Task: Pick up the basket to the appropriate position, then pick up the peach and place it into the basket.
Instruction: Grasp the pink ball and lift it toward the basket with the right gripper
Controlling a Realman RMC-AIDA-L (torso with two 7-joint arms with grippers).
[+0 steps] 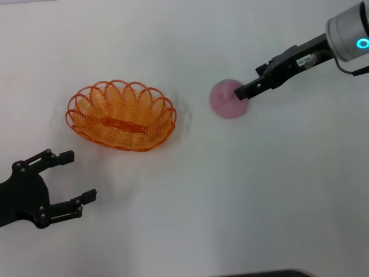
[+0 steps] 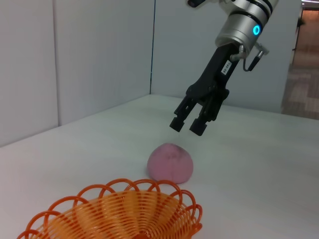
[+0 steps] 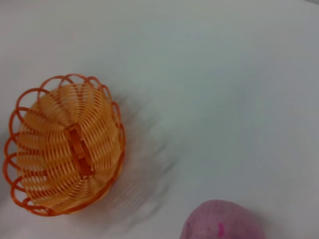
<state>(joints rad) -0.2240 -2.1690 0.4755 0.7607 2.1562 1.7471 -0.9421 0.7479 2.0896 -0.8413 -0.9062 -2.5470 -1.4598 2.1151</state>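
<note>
Here, in the head view, we see the basket (image 1: 121, 115) sitting upright on the white counter (image 1: 242, 190), left of centre in the frame. The peach (image 1: 226, 100) lies on the counter right of centre, well apart from the basket. The right claw (image 1: 242, 92) reaches in from the upper right, and its dark tip overlaps the peach's right edge. From this angle we cannot tell whether its fingers are spread. The left claw (image 1: 76, 176) rests at the lower left of the frame, below the basket and apart from it, with its two fingers spread wide and holding nothing.

In the left wrist view, the basket (image 2: 119, 214) fills the bottom of the frame and the peach (image 2: 170, 163) sits just behind its rim on the counter (image 2: 259, 164). The right claw (image 2: 188, 125) hangs above the peach, clear of it, with a gap between its two fingers, released and empty.

In the right wrist view, the basket (image 3: 65, 144) lies at the left of the frame, and the peach (image 3: 223, 221) shows at the bottom edge, cut off by the frame.
</note>
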